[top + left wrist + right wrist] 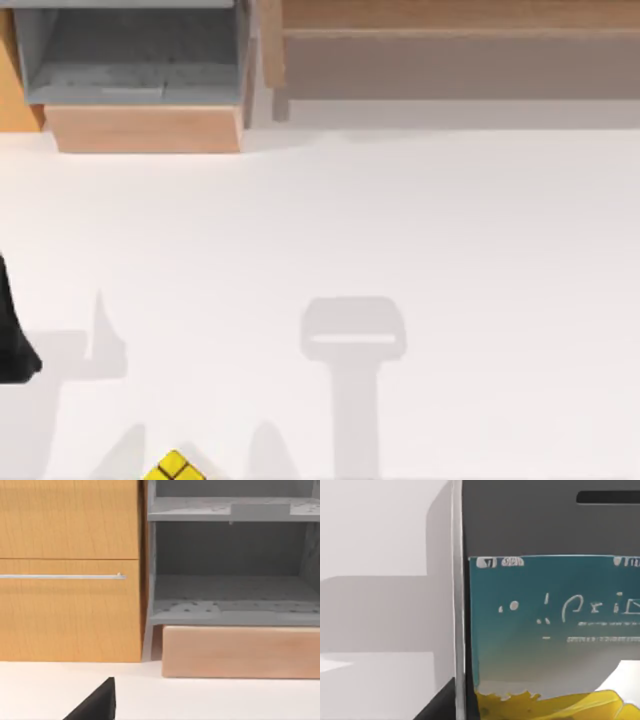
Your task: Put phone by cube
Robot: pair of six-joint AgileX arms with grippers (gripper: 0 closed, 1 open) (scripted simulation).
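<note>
The phone [545, 605] looms very close in the right wrist view. It has a dark face, a silver side edge, and a lit teal screen with yellow at one end. It is held up off the white table, and a dark finger [440, 707] of my right gripper rests against its side edge. The yellow cube [175, 467] with black grid lines sits at the near edge of the top view, left of centre. My left gripper [12, 340] stays parked at the far left of the table, and a dark part of it [95, 705] juts into the left wrist view.
A grey open shelf unit [135, 55] on a light wooden base [145, 128] stands at the back left, beside an orange wooden cabinet [70, 570] with a bar handle. A long wooden shelf [450, 40] runs along the back right. Shadows of the arms [352, 340] fall on the table [450, 230].
</note>
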